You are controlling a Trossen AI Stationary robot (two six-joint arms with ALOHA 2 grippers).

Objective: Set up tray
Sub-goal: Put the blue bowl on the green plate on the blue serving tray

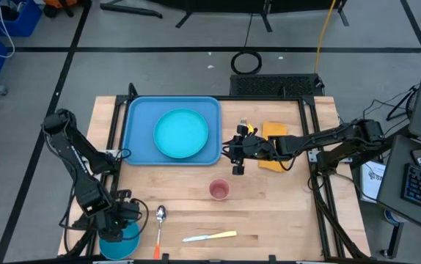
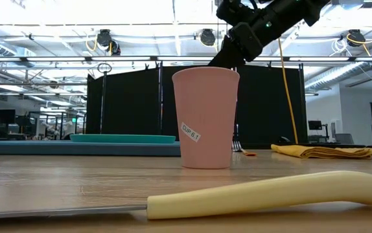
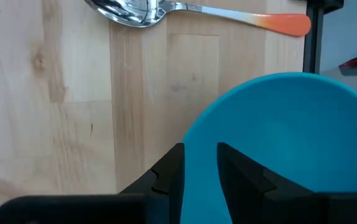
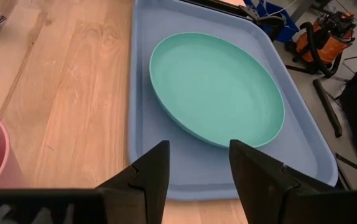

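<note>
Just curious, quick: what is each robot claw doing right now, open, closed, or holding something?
Left gripper: part open, empty, over the blue bowl.
Right gripper: open, empty, by the tray.

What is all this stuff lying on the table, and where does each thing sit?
tray: one, light blue, far left part of the table
plate: one, teal, on the tray
cup: one, pink, table centre
napkin: one, yellow, right of the tray
fork: one, orange handle, beside the napkin
spoon: one, orange handle, near edge
knife: one, pale yellow handle, near edge
bowl: one, blue, near left corner
left gripper: part open, over the bowl
right gripper: open, at the tray's right edge
</note>
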